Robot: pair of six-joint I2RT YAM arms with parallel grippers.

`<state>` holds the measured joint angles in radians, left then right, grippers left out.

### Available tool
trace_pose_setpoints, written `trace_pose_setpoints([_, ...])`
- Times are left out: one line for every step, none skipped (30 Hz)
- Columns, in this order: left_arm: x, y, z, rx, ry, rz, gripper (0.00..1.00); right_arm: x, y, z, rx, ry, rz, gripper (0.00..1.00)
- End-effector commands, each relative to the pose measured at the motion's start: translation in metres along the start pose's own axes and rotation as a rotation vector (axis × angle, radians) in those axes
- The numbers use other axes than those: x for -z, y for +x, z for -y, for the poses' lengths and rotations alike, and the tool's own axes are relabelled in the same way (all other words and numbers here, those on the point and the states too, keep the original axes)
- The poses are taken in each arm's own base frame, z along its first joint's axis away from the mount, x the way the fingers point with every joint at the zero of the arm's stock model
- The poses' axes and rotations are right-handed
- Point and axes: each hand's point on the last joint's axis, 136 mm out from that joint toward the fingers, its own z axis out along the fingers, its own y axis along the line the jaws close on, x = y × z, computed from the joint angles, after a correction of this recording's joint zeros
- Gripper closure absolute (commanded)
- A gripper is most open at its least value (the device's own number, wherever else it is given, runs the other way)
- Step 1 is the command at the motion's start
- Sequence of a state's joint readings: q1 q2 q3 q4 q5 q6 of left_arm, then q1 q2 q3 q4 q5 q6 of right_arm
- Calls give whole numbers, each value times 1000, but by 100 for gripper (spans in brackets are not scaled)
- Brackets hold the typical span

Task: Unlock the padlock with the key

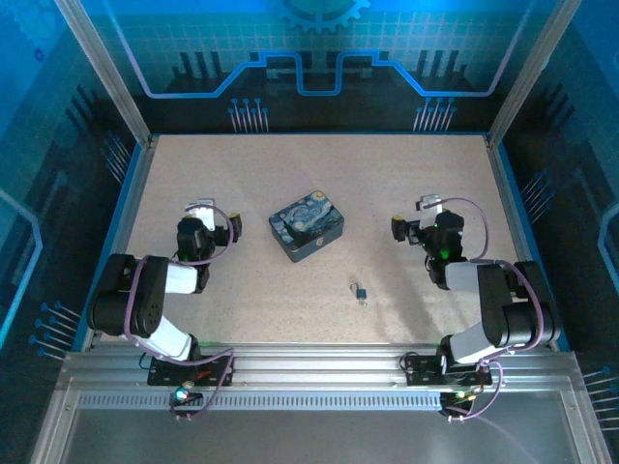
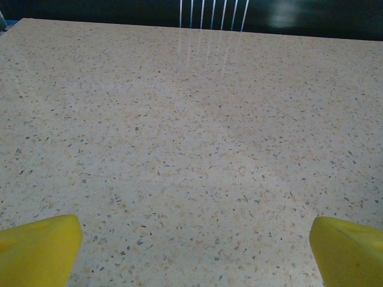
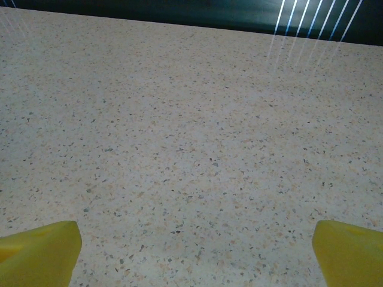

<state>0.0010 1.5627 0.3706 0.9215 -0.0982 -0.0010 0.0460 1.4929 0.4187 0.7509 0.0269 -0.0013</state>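
Note:
The padlock (image 1: 360, 290) is a tiny dark bluish speck lying on the speckled table, front of centre. A thin dark bit right beside it looks like the key (image 1: 365, 300), too small to make out clearly. My left gripper (image 1: 203, 207) hovers at the left, far from both, and is open. In the left wrist view its yellow fingertips (image 2: 39, 248) stand wide apart over bare table, with the left gripper (image 2: 194, 254) holding nothing. My right gripper (image 1: 429, 204) is at the right, up and to the right of the padlock. It too is open, the right gripper (image 3: 194, 254) over bare table between its yellow fingertips (image 3: 350, 251).
A blue rectangular tin (image 1: 306, 225) with a swirly night-sky painting sits at mid table between the arms, behind the padlock. Blue raised edges (image 1: 133, 193) border the table on the left, right and back. The aluminium rail (image 1: 309, 372) carrying the arm bases runs along the front.

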Motion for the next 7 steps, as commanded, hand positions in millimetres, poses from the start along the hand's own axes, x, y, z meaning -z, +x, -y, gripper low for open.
trace_pose_setpoints([0, -10, 4, 14, 24, 25, 1, -4, -3, -1, 16, 6, 1, 0])
trace_pose_setpoints([1, -9, 4, 14, 23, 22, 1, -4, -3, -1, 16, 7, 2, 0])
trace_pose_setpoints([1, -9, 4, 13, 23, 23, 1, -4, -3, -1, 17, 7, 1, 0])
trace_pose_setpoints([1, -9, 3, 14, 23, 22, 1, -4, -4, 0, 15, 8, 2, 0])
trace_pose_setpoints([1, -9, 4, 15, 23, 23, 1, -3, -3, -1, 16, 6, 1, 0])
trace_pose_setpoints([1, -9, 4, 14, 23, 24, 1, -3, -4, -1, 15, 6, 2, 0])
trace_pose_setpoints([1, -9, 3, 15, 22, 23, 1, -3, -3, -1, 16, 7, 0, 0])
